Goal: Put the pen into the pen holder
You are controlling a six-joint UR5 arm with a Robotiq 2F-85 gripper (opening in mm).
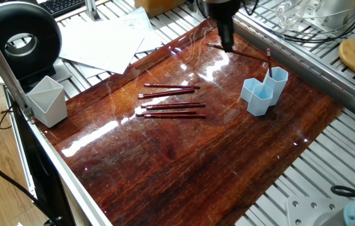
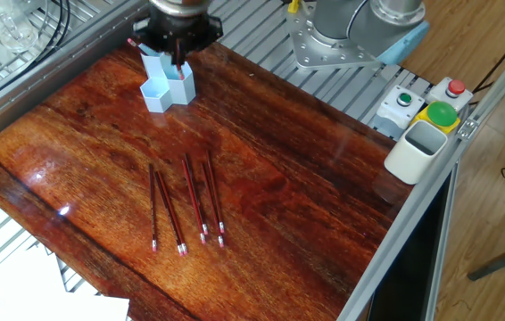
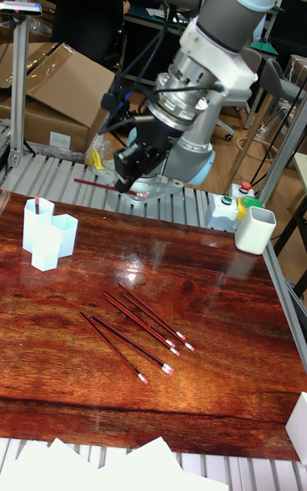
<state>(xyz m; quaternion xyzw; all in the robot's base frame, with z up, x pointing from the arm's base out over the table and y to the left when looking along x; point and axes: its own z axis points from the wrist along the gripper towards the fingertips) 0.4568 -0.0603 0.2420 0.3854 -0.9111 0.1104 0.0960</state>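
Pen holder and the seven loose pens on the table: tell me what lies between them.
Nothing. In the other fixed view, only bare tabletop separates the pen holder from the loose pens; one fixed view shows the same.

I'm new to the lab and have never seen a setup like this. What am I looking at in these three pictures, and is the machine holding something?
It is one robot arm at a wooden table, filmed at one moment by three fixed cameras: two looking down from opposite sides, and a tall one facing the arm. At the arm's end is a gripper whose two fingers are shut on a red pen, held level in the air. It hangs near the light blue pen holder, which already has one pen standing in it. Seven more pens lie side by side on the table. A pale grey-white cup stands at the table's edge.
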